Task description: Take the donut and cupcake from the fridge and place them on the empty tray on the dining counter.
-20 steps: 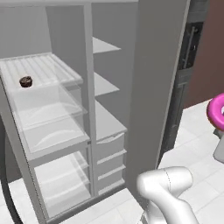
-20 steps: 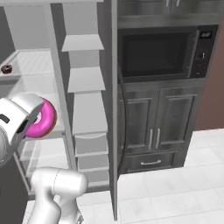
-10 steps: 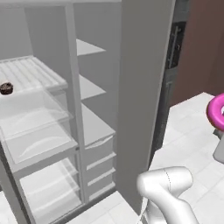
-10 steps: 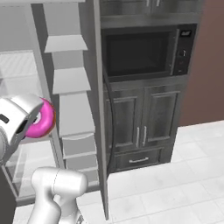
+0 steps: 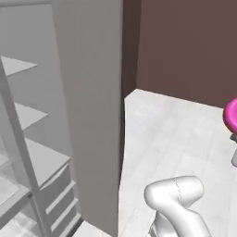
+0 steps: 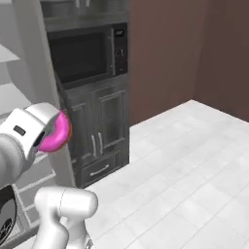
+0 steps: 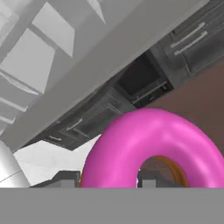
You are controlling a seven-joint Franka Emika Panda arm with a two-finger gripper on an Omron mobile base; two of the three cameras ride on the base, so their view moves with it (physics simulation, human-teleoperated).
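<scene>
The bright pink frosted ring donut (image 7: 151,146) sits in the claw (image 7: 107,180), which is pinched shut on it: in the hand view the ring rises big and glossy just above the two small dark fingertips (image 7: 65,178), with an orange-brown underside showing through its hole. In the right base view the same donut (image 6: 54,132) is carried at the end of the white arm's wrist, at the left of the picture, held up in the air in front of the dark grey cabinets. In the left base view only a sliver of the pink ring (image 5: 230,115) shows at the right edge, above the pale tiled floor.

The tall grey fridge (image 5: 88,115) stands open to the left in the left base view, its white interior with flat shelves and drawer fronts visible beside a grey side wall. In the right base view a black built-in microwave (image 6: 85,56) sits in a dark grey cabinet column, with two panelled doors and a drawer with slim metal handles below it. A brown wall (image 6: 165,53) runs behind and to the right, meeting the white tiled floor (image 6: 185,165). The hand view is rolled, so the fridge shelves and the microwave appear slanted above the donut.
</scene>
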